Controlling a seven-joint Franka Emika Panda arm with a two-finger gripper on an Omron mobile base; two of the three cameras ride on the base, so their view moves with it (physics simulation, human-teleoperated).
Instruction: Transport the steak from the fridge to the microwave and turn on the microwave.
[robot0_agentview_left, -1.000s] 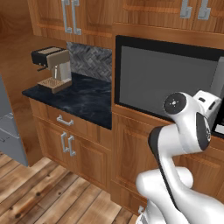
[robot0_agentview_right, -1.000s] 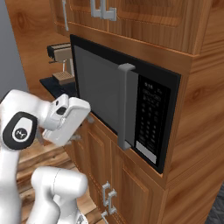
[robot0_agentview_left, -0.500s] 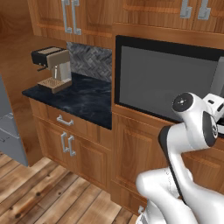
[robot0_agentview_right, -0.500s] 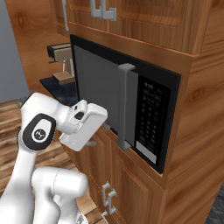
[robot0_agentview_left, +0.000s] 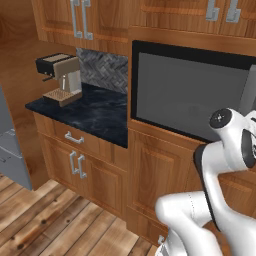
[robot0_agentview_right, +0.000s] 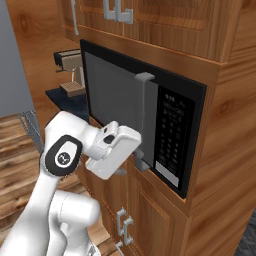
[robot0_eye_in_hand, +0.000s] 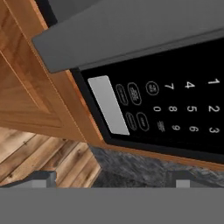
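Moved since a second ago: white arm's tool (robot0_agentview_right: 121, 172) swung from left of the oven toward its right side, now in front of the grey door handle's lower end; grip state cannot be told. Boxy black-framed microwave (robot0_agentview_right: 125, 112), door closed, black keypad panel (robot0_eye_in_hand: 170, 105) close ahead. Beyond: dark stone worktop (robot0_agentview_left: 95, 112), small coffee machine (robot0_agentview_left: 60, 77).

Both base cams share microwave (robot0_agentview_right: 135, 125); hand cam close on its panel (robot0_eye_in_hand: 175, 105).
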